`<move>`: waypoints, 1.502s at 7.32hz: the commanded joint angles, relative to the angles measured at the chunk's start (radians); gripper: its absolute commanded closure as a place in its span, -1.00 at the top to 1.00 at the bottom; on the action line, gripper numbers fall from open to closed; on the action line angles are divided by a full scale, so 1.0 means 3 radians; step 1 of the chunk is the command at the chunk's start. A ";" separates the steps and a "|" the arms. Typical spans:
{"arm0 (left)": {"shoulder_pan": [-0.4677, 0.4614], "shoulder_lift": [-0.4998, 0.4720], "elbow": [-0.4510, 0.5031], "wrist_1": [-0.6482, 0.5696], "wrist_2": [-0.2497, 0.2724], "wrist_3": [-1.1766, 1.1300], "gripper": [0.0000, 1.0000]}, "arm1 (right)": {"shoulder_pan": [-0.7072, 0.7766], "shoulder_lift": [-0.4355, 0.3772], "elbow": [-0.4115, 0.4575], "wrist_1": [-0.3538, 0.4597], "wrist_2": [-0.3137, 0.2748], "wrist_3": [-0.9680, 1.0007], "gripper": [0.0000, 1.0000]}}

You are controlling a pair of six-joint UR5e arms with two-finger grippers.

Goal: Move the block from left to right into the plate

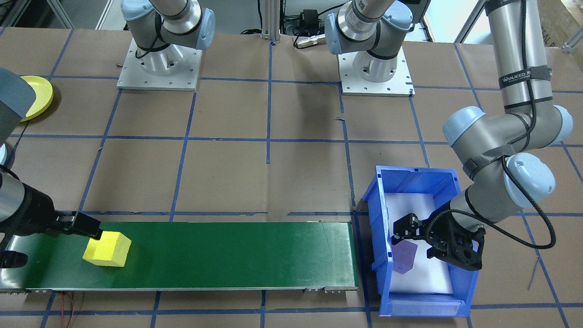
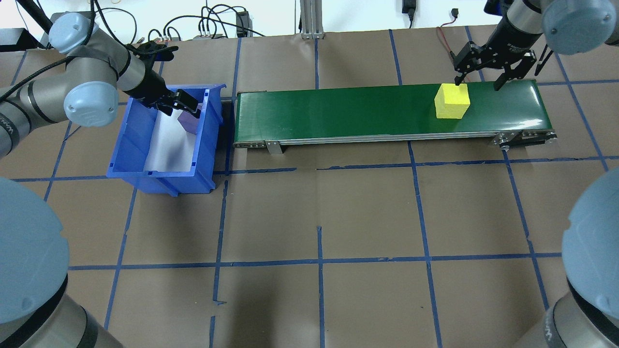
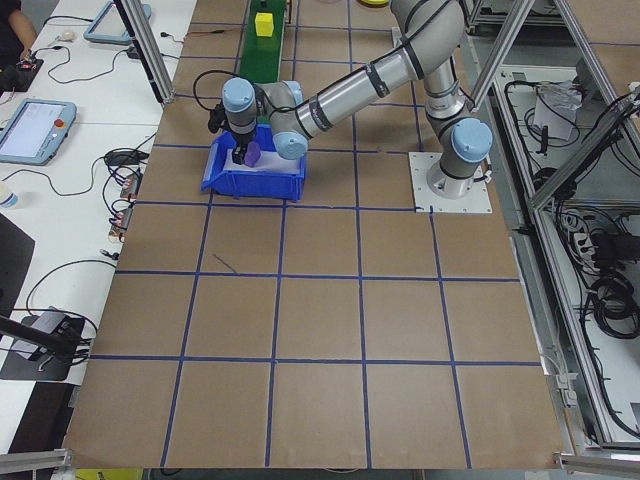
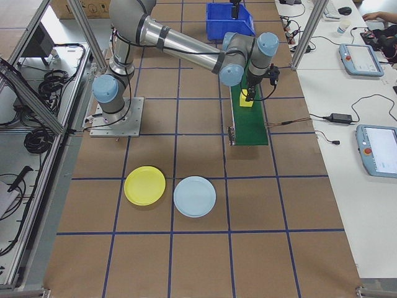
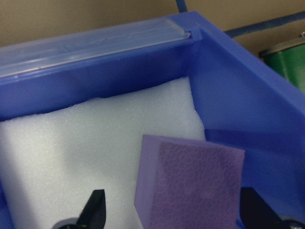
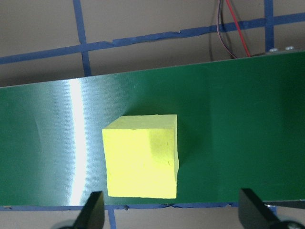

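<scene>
My right gripper (image 2: 480,72) is hovering wide open over the far right end of the green conveyor belt (image 2: 338,113), with nothing between its fingers; the yellow block (image 2: 452,100) is sitting on the belt just below and a touch to one side of the gap, so I am judging that a small sideways shift is needed before I come down. My left gripper (image 2: 186,104) is reaching into the blue bin (image 2: 208,159), fingers spread, with the purple block (image 5: 190,186) still below the tips and not yet pinched; it is resting on the white foam liner (image 5: 86,157) against the bin's wall nearest the belt.

The yellow block is looking like cut foam to me: light, a little squashy, matte and grippy rather than slippery, so I am expecting a gentle squeeze on two opposite flat side faces, about mid-height, to hold it without crushing. It is close to a cube, so I am seeing no real long axis; its faces are running roughly square to the belt edges, turned only slightly, so closing across the belt's length should meet flat sides. The yellow plate (image 4: 144,185) and the pale blue plate (image 4: 195,196) are waiting on the table well away from the belt.
</scene>
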 commanded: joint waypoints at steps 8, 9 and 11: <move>0.0000 -0.0016 -0.0087 -0.0001 -0.0009 0.0024 0.72 | -0.0032 0.0110 0.0253 -0.0551 -0.0321 -0.0189 -0.66; 0.0000 -0.0021 -0.0057 0.0004 -0.0004 0.0029 0.60 | -0.0062 0.0079 0.0252 -0.0556 -0.0336 -0.0194 -0.66; 0.0000 -0.0016 -0.0021 0.0009 0.0012 0.0029 0.41 | -0.0189 -0.0094 0.0323 -0.0313 -0.0738 -0.0398 -0.68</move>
